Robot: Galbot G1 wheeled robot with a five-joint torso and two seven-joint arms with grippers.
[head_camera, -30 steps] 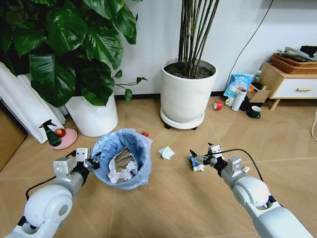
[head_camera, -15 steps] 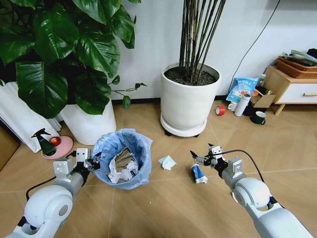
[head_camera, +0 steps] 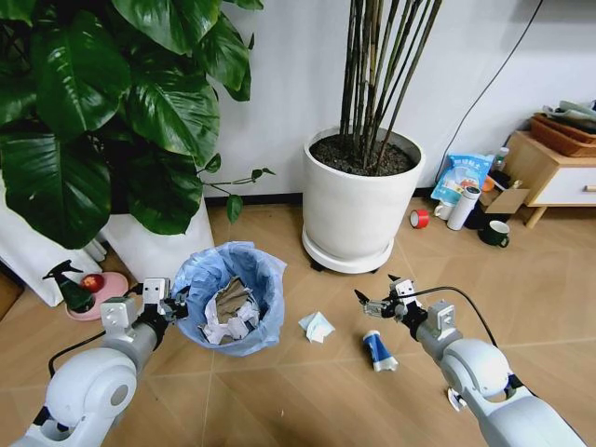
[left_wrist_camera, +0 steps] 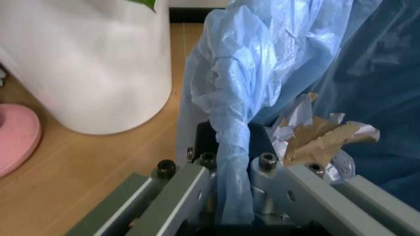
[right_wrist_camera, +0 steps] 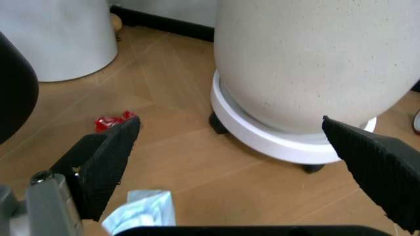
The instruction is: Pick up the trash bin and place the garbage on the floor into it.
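Blue-bagged trash bin [head_camera: 230, 296] stuffed with paper, rim clamped by left gripper [head_camera: 170, 304], right gripper [head_camera: 372, 304] spread apart above blue-white wrapper [head_camera: 376, 350], possibly a tube.

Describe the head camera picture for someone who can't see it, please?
A robot's left gripper grips the rim of a small trash bin lined with a blue bag and holding crumpled paper. Its right gripper hangs open above the wooden floor, near a blue-white wrapper and a pale crumpled wad.

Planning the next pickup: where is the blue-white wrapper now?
In the head view the blue-white wrapper lies on the floor, just below the open right gripper.
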